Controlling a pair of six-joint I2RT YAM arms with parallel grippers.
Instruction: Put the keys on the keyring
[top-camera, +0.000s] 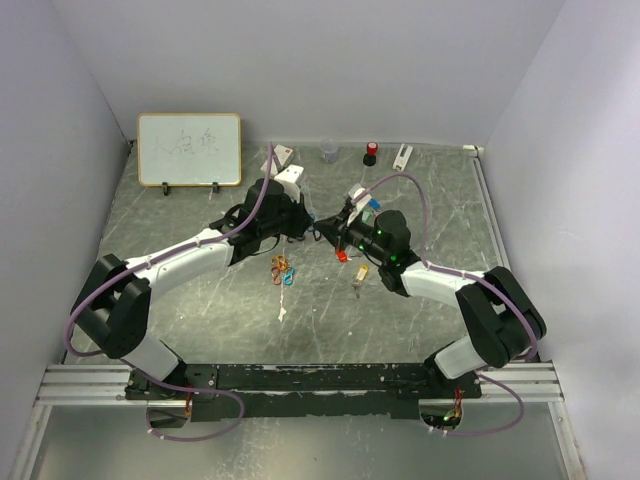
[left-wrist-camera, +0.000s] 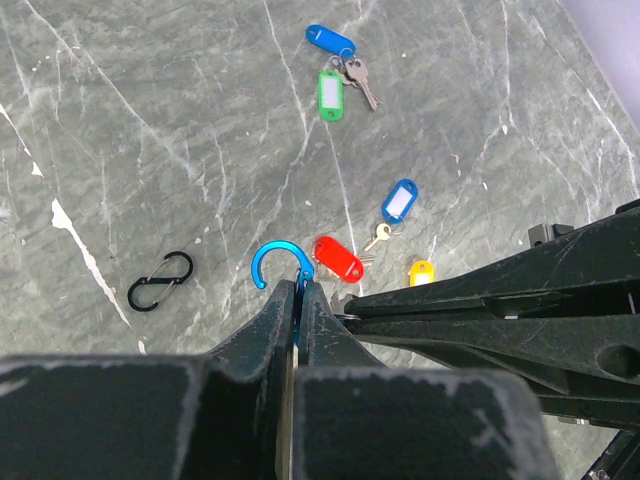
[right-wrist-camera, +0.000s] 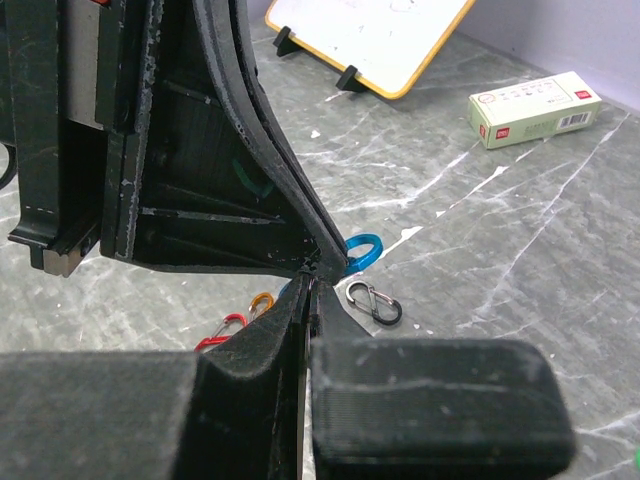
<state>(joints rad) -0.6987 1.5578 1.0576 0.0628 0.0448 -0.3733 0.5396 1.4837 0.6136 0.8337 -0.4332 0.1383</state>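
On the table, a whiteboard stands back left, a box at the back, left of centre. Mid-table the left gripper, with the keyring between its fingers, meets the right gripper above scattered keys; clips lie just before them, perhaps touching.

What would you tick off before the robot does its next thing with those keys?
1. Left gripper shut on the blue keyring: ok.
2. Keyring's hooked end pokes out past the fingers: ok.
3. Right gripper shut, its tip right at the left one: ok.
4. A key pinched in the right gripper: cannot tell.
5. Red-tagged key threaded on the keyring: not ok, it lies on the table well below it.
6. Blue-tagged key and yellow-tagged key on the keyring: not ok, loose on the table.
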